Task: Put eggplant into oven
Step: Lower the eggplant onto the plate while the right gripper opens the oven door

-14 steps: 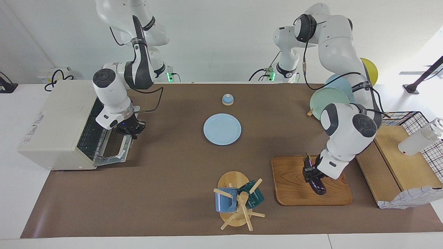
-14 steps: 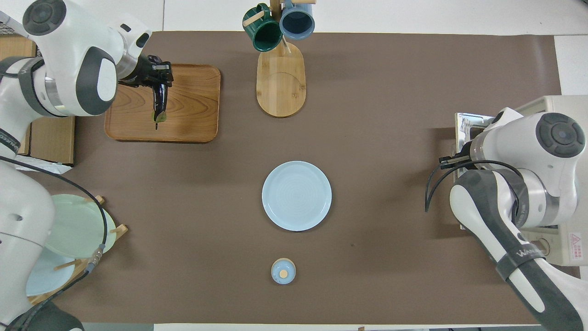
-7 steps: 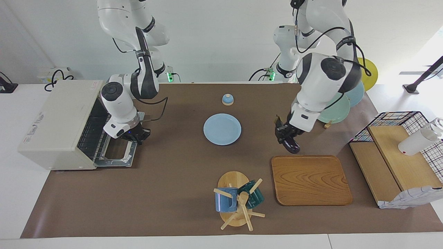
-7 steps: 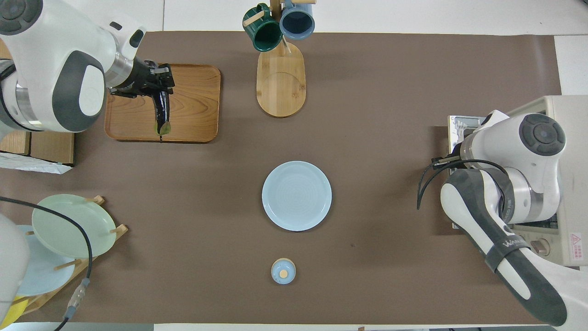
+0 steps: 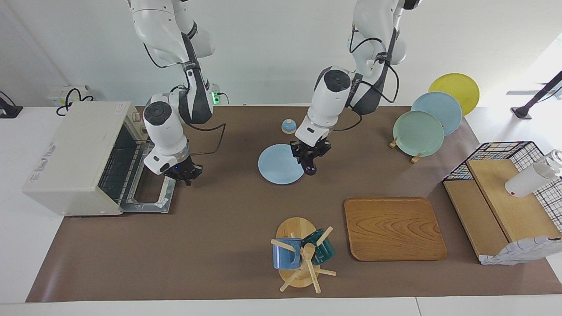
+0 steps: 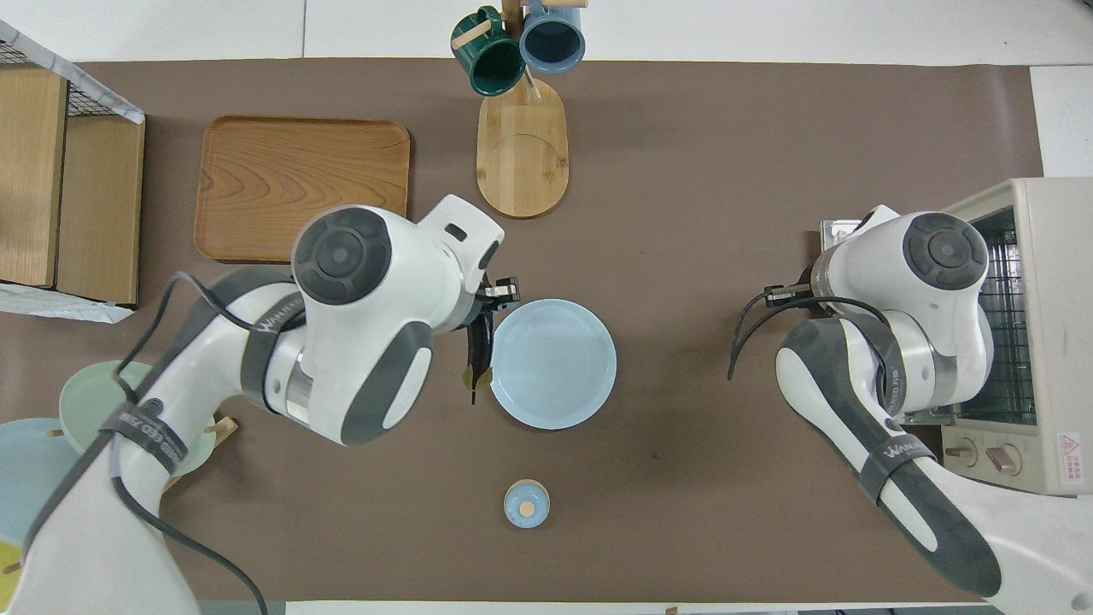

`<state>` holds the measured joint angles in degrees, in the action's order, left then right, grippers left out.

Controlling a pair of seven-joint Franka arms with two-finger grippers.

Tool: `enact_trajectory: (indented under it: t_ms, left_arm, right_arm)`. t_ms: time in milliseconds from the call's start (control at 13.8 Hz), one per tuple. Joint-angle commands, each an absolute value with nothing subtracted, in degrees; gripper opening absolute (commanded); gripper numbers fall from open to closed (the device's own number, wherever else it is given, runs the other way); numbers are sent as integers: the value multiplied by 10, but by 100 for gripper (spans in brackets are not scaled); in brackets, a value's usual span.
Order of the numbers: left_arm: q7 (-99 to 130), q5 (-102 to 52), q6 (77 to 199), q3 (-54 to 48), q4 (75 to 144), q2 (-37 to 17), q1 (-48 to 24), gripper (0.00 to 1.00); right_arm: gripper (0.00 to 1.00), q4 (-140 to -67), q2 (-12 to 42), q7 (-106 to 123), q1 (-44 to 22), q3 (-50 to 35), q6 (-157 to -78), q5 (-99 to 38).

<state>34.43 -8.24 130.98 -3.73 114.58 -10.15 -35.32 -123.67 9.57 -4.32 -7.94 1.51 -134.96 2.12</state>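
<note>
Legibly, "WANALEO" along right arm [image 6: 905, 448]

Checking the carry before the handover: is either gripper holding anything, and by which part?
The left gripper holds the eggplant by one end, over the plate's rim. The right gripper, by the oven, holds nothing visible.

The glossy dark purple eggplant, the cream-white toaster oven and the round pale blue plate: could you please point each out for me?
Glossy dark purple eggplant [image 5: 310, 167]: facing view, lower rounded end.
Cream-white toaster oven [image 5: 72, 147]: facing view, top panel.
Round pale blue plate [image 6: 555, 367]: overhead view, bare centre.
</note>
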Motion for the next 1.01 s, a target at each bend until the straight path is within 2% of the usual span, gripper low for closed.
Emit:
enact_trajectory:
  t_ms: [0,72,145,361,723,795,867,940]
  left_arm:
    - [347,-89,1352,-25,1174,-108,-394,0]
    - [356,-89,1368,-25,1174,-122,-398,0]
    - [359,-89,1386,-25,1173,-136,-409,0]
    - [360,-89,1420,-25,1169,-168,-422,0]
    - [359,-89,1424,-25,1169,-171,-425,0]
    - [359,-89,1423,-25,1169,-171,-425,14]
    - [358,-89,1423,-25,1168,-171,-425,37]
    - [357,-89,1423,-25,1161,-171,-423,48]
  right_arm:
    - [77,-1223,90,-52,-92,12,-1336,6]
    - [93,-1222,88,-48,-93,12,-1337,6]
    - [99,-1219,86,-46,-92,11,-1336,6]
    - [100,-1215,83,-30,-91,12,-1334,7]
    - [100,-1208,83,-44,-92,12,-1305,3]
    - [100,-1202,83,-40,-92,12,-1303,3]
    - [100,-1202,83,-40,-92,12,-1302,3]
    - [100,-1202,83,-40,-91,12,-1305,3]
